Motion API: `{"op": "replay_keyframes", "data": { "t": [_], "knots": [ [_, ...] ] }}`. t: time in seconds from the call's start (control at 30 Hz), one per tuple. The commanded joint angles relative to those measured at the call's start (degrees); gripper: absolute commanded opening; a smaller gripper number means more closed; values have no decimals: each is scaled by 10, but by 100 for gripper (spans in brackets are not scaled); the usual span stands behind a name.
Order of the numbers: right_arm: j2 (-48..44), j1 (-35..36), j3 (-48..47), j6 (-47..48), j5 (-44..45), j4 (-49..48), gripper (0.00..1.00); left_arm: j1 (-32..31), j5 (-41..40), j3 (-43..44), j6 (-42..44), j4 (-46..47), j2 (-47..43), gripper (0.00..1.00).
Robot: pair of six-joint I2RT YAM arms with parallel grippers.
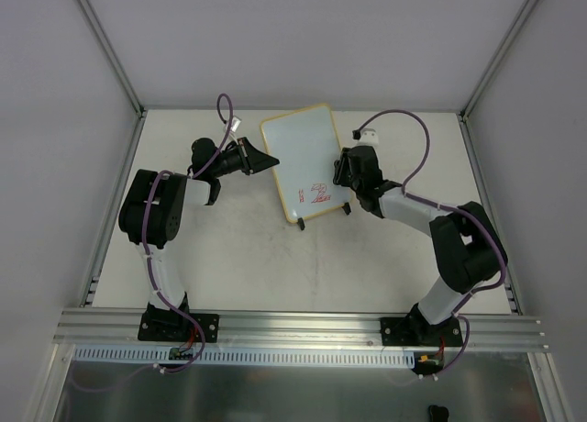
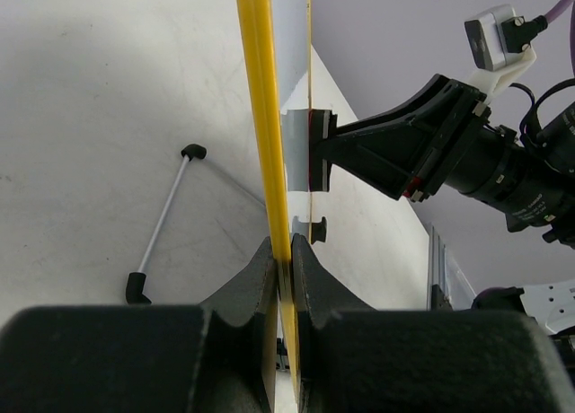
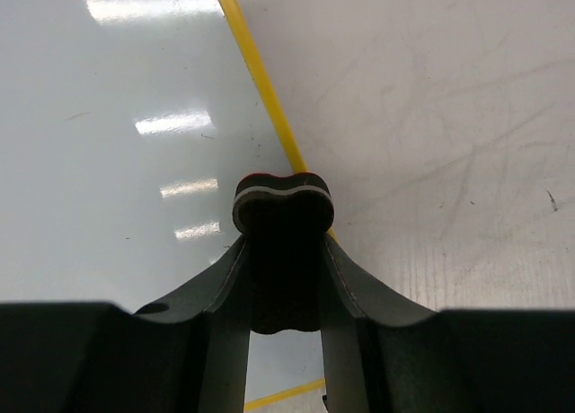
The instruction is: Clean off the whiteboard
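Table [image 1: 229, 257]; left gripper [image 2: 283, 260] pinches whiteboard [image 1: 303, 156]; right gripper [image 3: 284, 251], eraser [image 3: 283, 197].

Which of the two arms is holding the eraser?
The right arm's fingers pinch the black eraser at the edge of the whiteboard; the left arm's fingers only clamp its yellow frame.

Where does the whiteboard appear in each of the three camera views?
Top external: the whiteboard sits upper centre, red marks at its near end.
Left wrist: edge-on, a vertical strip at centre, pinched by the left end effector.
Right wrist: its white face fills the left half.
Shared landmark: its yellow frame.
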State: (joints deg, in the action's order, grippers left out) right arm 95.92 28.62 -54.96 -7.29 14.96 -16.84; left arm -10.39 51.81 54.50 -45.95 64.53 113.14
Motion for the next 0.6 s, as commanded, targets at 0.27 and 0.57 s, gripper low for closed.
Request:
{"op": "replay_keyframes", "data": {
  "t": [0.27,0.57],
  "knots": [
    [74,104,26,50,121,-14,0,0,32,0,46,33,-3,0],
    [99,173,-8,24,93,-13,0,1,29,-1,52,24,-6,0]
  ]
}}
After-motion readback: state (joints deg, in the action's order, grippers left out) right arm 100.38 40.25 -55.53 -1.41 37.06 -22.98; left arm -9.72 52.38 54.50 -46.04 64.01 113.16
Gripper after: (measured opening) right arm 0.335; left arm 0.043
